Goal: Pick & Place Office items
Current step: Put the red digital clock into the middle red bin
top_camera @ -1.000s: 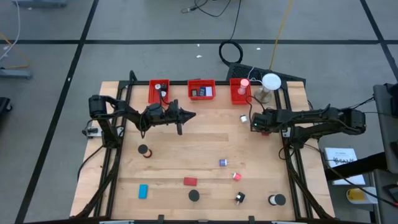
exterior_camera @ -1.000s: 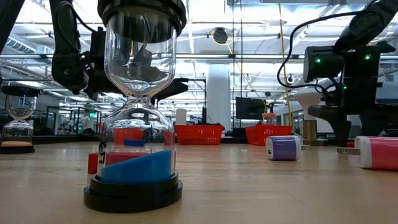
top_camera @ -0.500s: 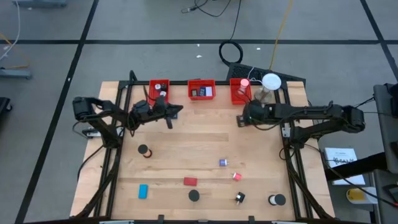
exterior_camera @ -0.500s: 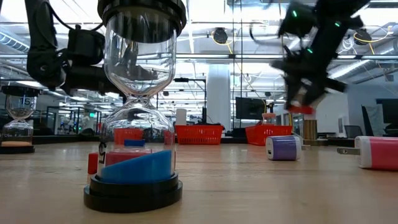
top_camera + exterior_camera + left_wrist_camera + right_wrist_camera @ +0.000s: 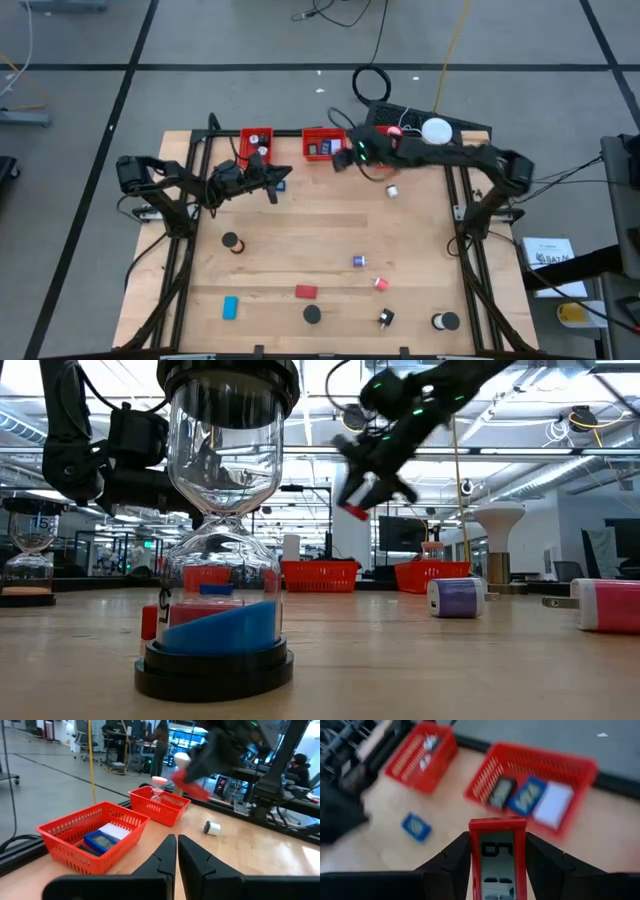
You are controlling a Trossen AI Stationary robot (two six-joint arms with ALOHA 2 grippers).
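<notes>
you have a flat red rectangular item with a grey display face (image 5: pixel 498 857) clamped between the fingers of the right gripper (image 5: pixel 498 851), and it hangs in the air just short of the middle red mesh bin (image 5: pixel 572 767); the step, as i judge it, is to place it there; carry the piece on until it sits squarely over the bin's open mouth, not over the near rim; lower it before you part the fingers, since a flat piece let go from height may bounce off the things already inside, a dark item, a blue one and a white card; keep the wrist level so it lands flat; mind the small blue square piece (image 5: pixel 416 827) lying on the wooden surface (image 5: pixel 330 240) near the left red bin (image 5: pixel 409 759), and do not sweep it.

the right arm is stretched long across the far edge of the surface from the right side, its gripper (image 5: pixel 348 153) raised well above the wood beside the middle bin; the left gripper (image 5: pixel 176 856) hangs near the left bin with its fingers pressed together and nothing between them; leave it parked there; other small items, among them a purple block (image 5: pixel 358 261), a red block (image 5: pixel 305 292) and a black disc (image 5: pixel 312 314), wait toward the near side.
</notes>
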